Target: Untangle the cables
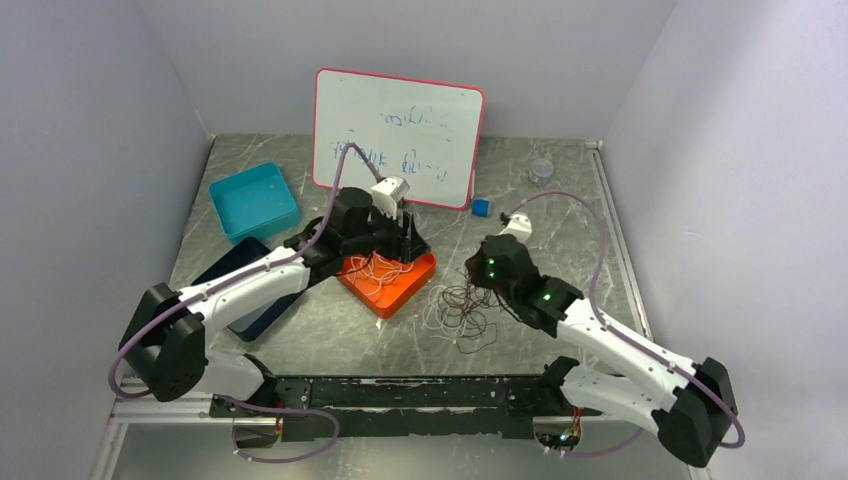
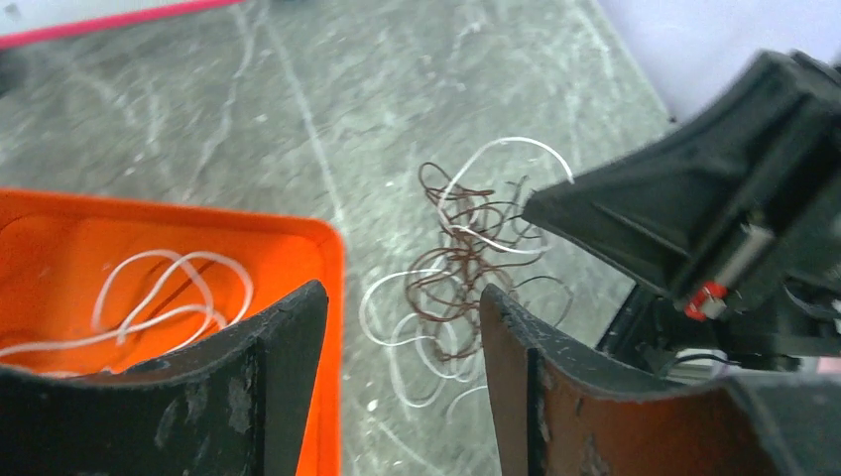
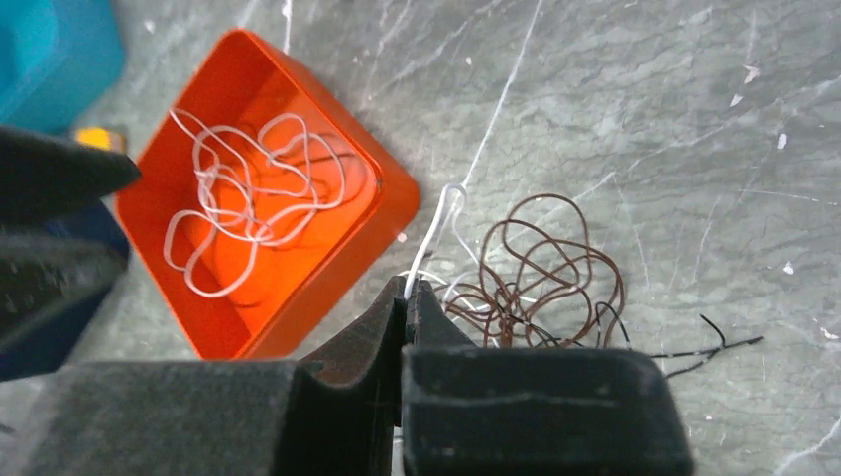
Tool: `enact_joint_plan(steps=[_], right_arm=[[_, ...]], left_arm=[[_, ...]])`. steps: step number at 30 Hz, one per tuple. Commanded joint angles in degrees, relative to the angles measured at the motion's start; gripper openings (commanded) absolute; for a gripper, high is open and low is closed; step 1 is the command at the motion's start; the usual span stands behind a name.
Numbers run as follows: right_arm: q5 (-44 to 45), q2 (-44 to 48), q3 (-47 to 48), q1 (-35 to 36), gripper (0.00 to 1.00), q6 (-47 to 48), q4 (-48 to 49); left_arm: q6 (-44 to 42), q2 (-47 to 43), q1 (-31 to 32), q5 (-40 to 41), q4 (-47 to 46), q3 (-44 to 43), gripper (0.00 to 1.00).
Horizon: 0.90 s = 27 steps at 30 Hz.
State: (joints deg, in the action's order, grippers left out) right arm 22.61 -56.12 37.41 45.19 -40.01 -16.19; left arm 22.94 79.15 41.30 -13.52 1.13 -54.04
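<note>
The right gripper (image 3: 407, 293) is clenched on a white cable (image 3: 436, 223) where it rises out of the tangle (image 3: 540, 268), a knot of brown, white and black cables lying on the table (image 3: 645, 119) just beside the orange tray (image 3: 342, 263). The left gripper (image 2: 402, 297) hangs released and empty over the tray's corner. Inside the tray a second white cable (image 3: 248, 188) lies coiled on its own.

The step in hand looks like drawing the pinched strand free. To do it well, lift slowly and away from the knot, watching whether the brown loops ride up with it. If they do, the left gripper could come down and pin them to the table. A black cable (image 3: 709, 347) trails off the tangle's far side and may snag.

For room, the marble beyond the tangle, away from the tray, lies open. The tray rim, the left gripper and the teal bin (image 1: 255, 200) crowd the other side, so pulling up and away from the tray seems safest
</note>
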Motion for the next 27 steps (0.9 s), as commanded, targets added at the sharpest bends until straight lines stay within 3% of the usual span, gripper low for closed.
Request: enact_joint_plan(steps=[1,13,27], right_arm=[[-8.01,4.50,2.01,-6.89,0.00,-1.95,-1.62],[-15.14,11.16,8.37,-10.20,0.00,6.38,-1.04],[-16.39,11.06,13.77,-10.18,0.00,6.43,-2.08]], left_arm=[[1.20,-0.58,2.03,-4.76,-13.64,1.90,0.65],[3.14,8.23,4.11,-7.72,-21.11,-2.03,0.71],[7.82,15.25,5.49,-11.51,-31.73,-4.13,0.75]])
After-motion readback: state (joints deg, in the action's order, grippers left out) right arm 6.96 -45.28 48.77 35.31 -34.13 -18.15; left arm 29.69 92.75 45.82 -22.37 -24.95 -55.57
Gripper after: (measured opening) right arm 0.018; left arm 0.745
